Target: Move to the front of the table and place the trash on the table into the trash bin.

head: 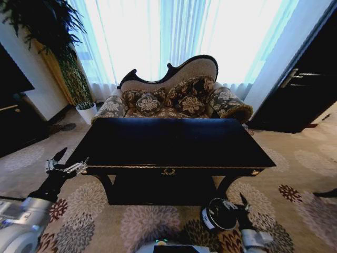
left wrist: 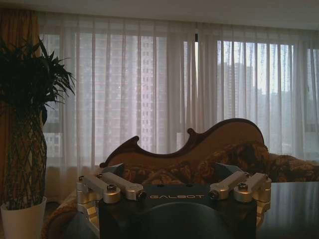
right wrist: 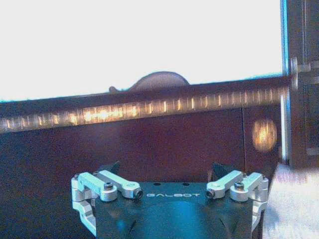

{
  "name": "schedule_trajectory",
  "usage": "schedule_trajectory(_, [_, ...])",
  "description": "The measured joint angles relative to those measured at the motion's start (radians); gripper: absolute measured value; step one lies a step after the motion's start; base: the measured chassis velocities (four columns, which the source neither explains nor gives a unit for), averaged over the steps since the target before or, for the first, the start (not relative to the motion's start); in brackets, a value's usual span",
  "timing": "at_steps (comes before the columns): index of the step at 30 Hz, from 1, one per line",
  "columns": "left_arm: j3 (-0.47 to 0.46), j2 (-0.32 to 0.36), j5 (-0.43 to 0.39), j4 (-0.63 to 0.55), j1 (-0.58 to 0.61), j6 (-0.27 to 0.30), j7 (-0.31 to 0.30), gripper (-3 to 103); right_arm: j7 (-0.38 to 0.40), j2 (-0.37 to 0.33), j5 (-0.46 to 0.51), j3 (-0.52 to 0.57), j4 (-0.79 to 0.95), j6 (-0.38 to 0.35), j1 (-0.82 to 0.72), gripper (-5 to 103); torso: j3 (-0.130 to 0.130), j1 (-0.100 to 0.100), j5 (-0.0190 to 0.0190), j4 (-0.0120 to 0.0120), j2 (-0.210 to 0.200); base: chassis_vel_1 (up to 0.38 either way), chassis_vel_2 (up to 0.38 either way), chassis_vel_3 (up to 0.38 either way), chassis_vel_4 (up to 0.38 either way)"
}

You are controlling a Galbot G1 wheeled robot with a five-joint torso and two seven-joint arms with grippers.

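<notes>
The glossy black table (head: 174, 139) stands straight ahead, and its top looks bare. The trash is out of view. The small dark trash bin (head: 217, 215) with a white label sits on the carpet below the table's front right, close to my base. My left gripper (head: 71, 159) hovers open and holding nothing at the table's front left corner, well above the top (left wrist: 294, 209). Beside the bin, my right gripper (head: 239, 206) hangs low, open with nothing in it. Its wrist view faces the table's gold-trimmed front edge (right wrist: 149, 107).
A patterned brown sofa (head: 174, 97) stands right behind the table before bright curtained windows. A white plant pot (head: 87, 112) with a tall plant is at the back left. Dark cabinets (head: 305, 89) flank the right side, and dark furniture (head: 16, 116) lines the left wall.
</notes>
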Motion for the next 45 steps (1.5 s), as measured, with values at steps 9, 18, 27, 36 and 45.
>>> schedule_trajectory(9, [0.000,0.000,0.000,0.000,0.000,0.000,0.000,100,0.003,-0.008,0.005,0.109,0.111,0.012,-0.052,100,0.000,0.000,0.0000,-0.0001,0.000,0.000,0.000,0.000,0.000])
schedule_trajectory(18, [0.000,0.000,0.000,0.000,0.000,0.000,0.000,100,-0.006,-0.046,-0.010,0.158,0.188,0.008,-0.052,100,0.000,0.000,0.0001,-0.0001,0.000,0.000,0.000,0.000,0.000])
schedule_trajectory(27, [0.000,0.000,0.000,0.000,0.000,0.000,0.000,100,-0.010,-0.139,0.051,0.179,0.251,-0.100,-0.010,100,0.000,0.000,0.0002,0.0000,0.000,0.000,0.000,0.000,0.000])
schedule_trajectory(36, [0.000,0.000,0.000,0.000,0.000,0.000,0.000,100,-0.010,-0.201,0.126,0.210,0.301,-0.154,0.001,100,0.000,0.000,0.0001,0.0000,0.000,0.000,0.000,0.000,0.000])
schedule_trajectory(45, [0.000,0.000,0.000,0.000,0.000,0.000,0.000,100,-0.018,-0.187,0.123,0.211,0.311,-0.151,-0.002,100,0.000,0.000,0.0001,-0.0001,0.000,0.000,0.000,0.000,0.000])
